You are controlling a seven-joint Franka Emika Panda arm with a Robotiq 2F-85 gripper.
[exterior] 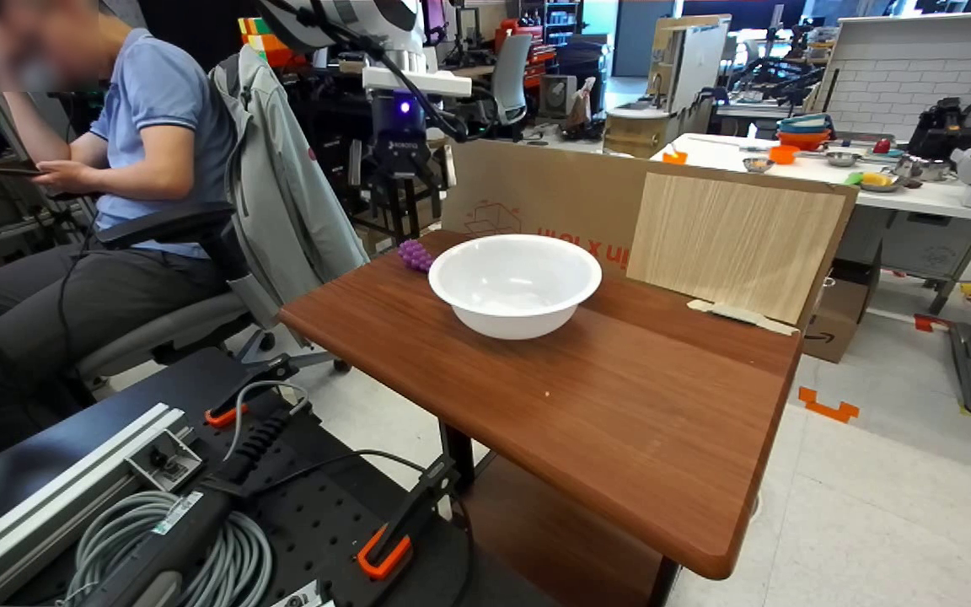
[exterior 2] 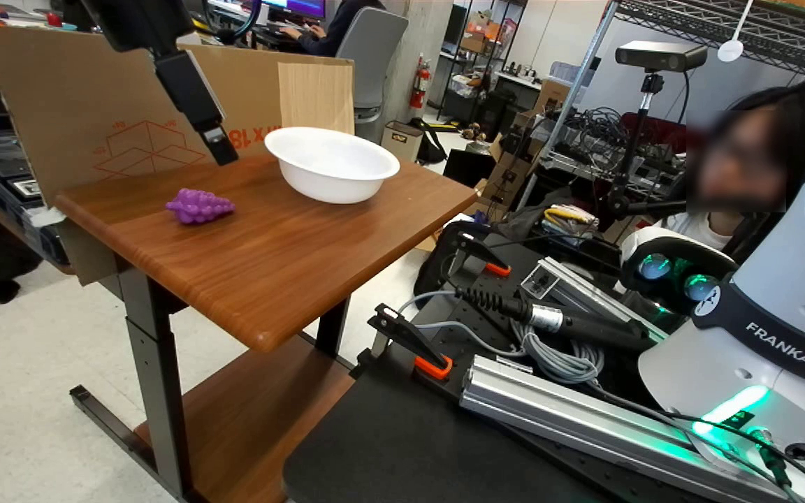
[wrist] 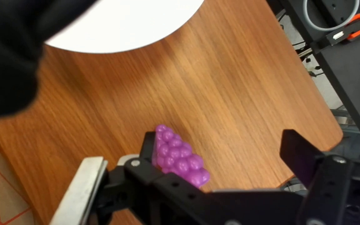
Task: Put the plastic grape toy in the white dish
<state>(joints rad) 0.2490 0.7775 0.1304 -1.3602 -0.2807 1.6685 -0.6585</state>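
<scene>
In an exterior view, the grapes (exterior 2: 200, 207) lie left of the bowl (exterior 2: 332, 168), both on the surface (exterior 2: 291, 241); cardboard (exterior 2: 81, 98) stands behind them along the far edge.

White dish (exterior: 514, 295) on brown table (exterior: 603, 421), purple grape toy (exterior: 415, 255) near it, gripper (exterior: 405, 198) hanging above, seated person (exterior: 163, 118)

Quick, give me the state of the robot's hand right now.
Hand: open, holding nothing; the plastic grape toy lies on the table.
</scene>
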